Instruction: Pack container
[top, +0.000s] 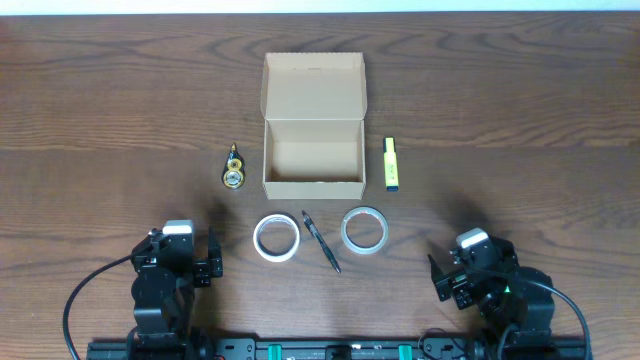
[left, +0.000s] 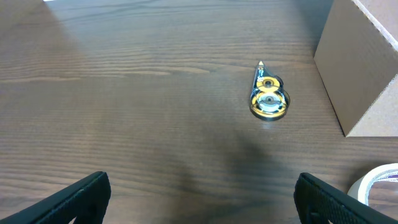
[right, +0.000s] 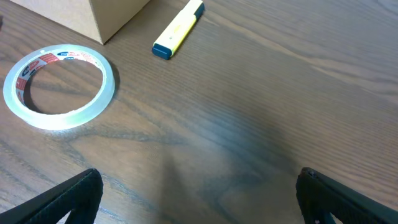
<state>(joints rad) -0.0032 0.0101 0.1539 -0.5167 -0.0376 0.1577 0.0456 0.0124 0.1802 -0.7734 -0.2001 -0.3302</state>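
Note:
The container (top: 313, 187) is a tan cardboard box at the table's centre, its flap lid folded back and nothing inside; its side wall also shows as the container (left: 360, 68) in the left wrist view. Nearer the front lie a white tape roll (top: 275, 238), a black pen (top: 321, 240) and a clear tape roll (top: 364, 229). A yellow highlighter (top: 391, 164) lies right of the box, and a yellow correction-tape dispenser (top: 233, 168) lies to its left. My left gripper (top: 182, 246) and right gripper (top: 473, 262) rest near the front edge, both open and holding nothing.
In the left wrist view the dispenser (left: 268, 99) lies ahead of the open left gripper (left: 202, 199). The right gripper (right: 199, 196) faces bare wood, with the clear tape roll (right: 59, 87) and highlighter (right: 178, 29) ahead to its left.

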